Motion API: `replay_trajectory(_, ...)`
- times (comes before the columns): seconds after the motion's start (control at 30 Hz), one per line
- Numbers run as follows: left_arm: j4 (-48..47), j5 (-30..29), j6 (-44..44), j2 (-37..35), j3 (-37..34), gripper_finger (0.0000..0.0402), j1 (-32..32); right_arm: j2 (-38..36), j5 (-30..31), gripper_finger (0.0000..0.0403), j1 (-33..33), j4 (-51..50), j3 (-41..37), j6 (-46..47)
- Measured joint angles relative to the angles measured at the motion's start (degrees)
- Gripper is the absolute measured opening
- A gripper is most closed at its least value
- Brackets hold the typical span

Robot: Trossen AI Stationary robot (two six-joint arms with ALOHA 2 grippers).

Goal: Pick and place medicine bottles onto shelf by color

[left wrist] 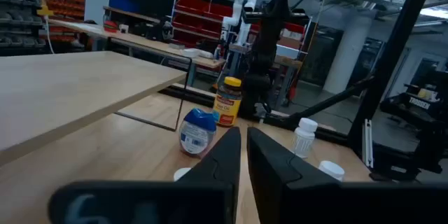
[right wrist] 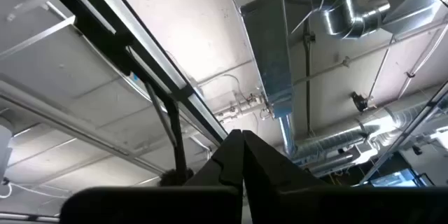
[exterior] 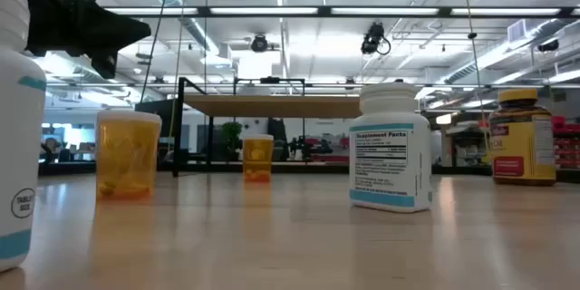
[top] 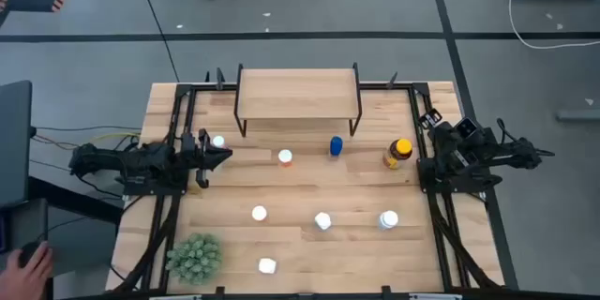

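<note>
The light-wood shelf [top: 298, 94] on thin black legs stands at the table's far edge, its top bare. Standing on the tabletop are a blue bottle [top: 336, 146], an orange bottle with a white cap [top: 285, 157], a dark amber yellow-capped bottle [top: 399, 153], a white-capped bottle [top: 218, 141], and several white ones such as [top: 388, 218]. My left gripper [top: 225, 155] is shut and empty, above the table's left side, beside the white-capped bottle; its shut fingers [left wrist: 243, 140] point toward the blue bottle [left wrist: 196, 131]. My right gripper [right wrist: 241, 140] is shut, tipped up toward the ceiling, at the table's right edge [top: 433, 122].
A green spiky plant [top: 195, 255] stands at the near left corner. Black frame rails run along the table's left and right sides. A person's hand [top: 33, 264] shows off the table at the left. In the low view a white bottle [exterior: 391, 149] and orange bottles [exterior: 128, 154] stand close.
</note>
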Motion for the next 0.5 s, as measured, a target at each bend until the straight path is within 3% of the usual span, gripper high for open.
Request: replay_trajectory(0.5,0.0,0.0,0.0,0.0,0.0,0.0036,0.0,0.0,0.0,0.0009,0.0,0.0,0.0,0.0)
